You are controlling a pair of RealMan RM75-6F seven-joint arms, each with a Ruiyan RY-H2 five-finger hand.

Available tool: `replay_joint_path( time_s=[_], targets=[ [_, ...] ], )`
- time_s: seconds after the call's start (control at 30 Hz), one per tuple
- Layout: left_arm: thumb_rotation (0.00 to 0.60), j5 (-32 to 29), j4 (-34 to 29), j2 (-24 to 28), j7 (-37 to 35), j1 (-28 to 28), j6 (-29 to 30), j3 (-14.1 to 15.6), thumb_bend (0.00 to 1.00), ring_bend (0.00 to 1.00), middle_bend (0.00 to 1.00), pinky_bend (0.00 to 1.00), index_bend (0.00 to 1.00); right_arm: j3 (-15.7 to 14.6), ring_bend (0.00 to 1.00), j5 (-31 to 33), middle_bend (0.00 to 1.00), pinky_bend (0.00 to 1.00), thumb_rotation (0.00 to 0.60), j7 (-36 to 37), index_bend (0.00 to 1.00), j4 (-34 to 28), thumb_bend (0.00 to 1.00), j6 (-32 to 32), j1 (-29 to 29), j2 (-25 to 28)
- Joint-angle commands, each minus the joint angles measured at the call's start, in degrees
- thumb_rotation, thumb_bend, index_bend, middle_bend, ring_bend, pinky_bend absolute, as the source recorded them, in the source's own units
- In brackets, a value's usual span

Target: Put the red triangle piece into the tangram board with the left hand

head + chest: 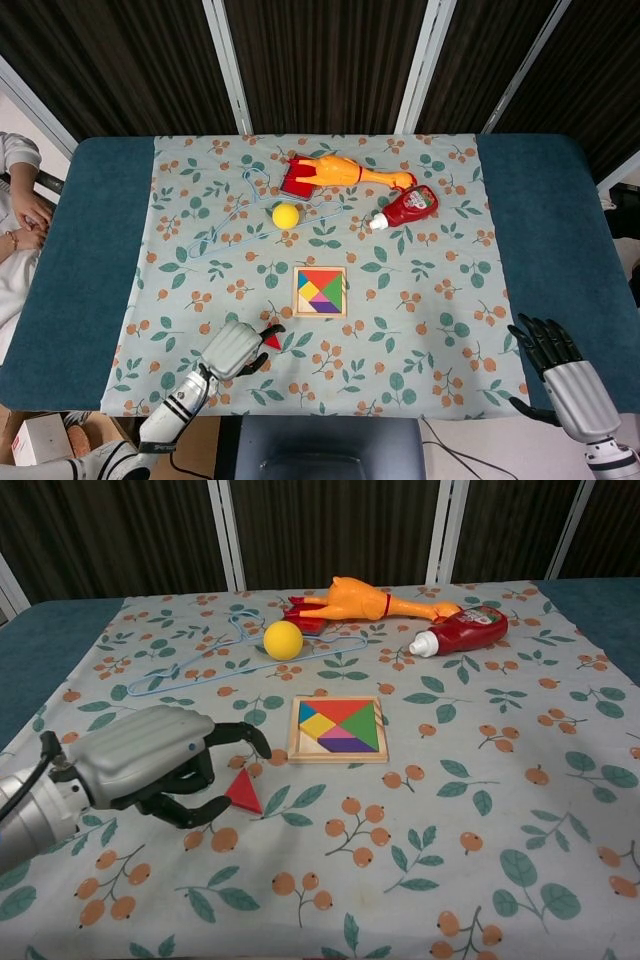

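The red triangle piece (243,792) lies flat on the leaf-print cloth, front-left of the wooden tangram board (337,756). The board is filled with coloured pieces except for a gap at its front-left corner. My left hand (150,762) hovers just left of the triangle, its fingers (243,734) arched above the piece and the thumb curled below; nothing is held, and I cannot tell whether it touches. In the head view the left hand (235,348) hides part of the triangle (272,341), with the board (320,313) up and to the right. My right hand (560,375) hovers with its fingers spread at the table's front right corner.
At the back of the cloth lie a yellow ball (283,640), a blue wire hanger (190,668), an orange rubber chicken (365,603) and a red ketchup bottle (463,628). A person (12,225) sits beside the table's left edge.
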Motion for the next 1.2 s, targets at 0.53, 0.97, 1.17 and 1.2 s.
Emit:
replay_joint_path(
  time_s=[0.53, 0.97, 1.17, 1.2],
  targets=[
    [0.600, -5.70, 4.09, -3.71, 5.20, -2.83, -1.16, 0.51, 0.41, 1.00, 1.00, 1.00, 0.30, -0.01, 0.00, -0.13, 0.00, 0.00, 0.600, 1.10, 0.00, 0.32, 0.20, 0.89, -0.30, 0.36],
    [0.600, -7.23, 6.05, -5.14, 6.51, -3.70, -0.47, 1.35, 0.41, 1.00, 1.00, 1.00, 0.37, 0.08, 0.00, 0.01, 0.00, 0.00, 0.600, 1.74, 0.00, 0.58, 0.20, 1.23, -0.44, 0.51],
    [0.600, -7.99, 6.13, -5.30, 6.78, -3.97, -0.39, 1.58, 0.41, 1.00, 1.00, 1.00, 0.37, 0.09, 0.00, -0.03, 0.00, 0.00, 0.600, 1.96, 0.00, 0.73, 0.20, 1.41, -0.51, 0.53],
    [0.600, -8.13, 6.19, -5.32, 6.84, -4.02, -0.41, 1.60, 0.41, 1.00, 1.00, 1.00, 0.37, 0.08, 0.00, -0.05, 0.00, 0.00, 0.600, 2.01, 0.00, 0.76, 0.20, 1.48, -0.55, 0.54]
  ],
)
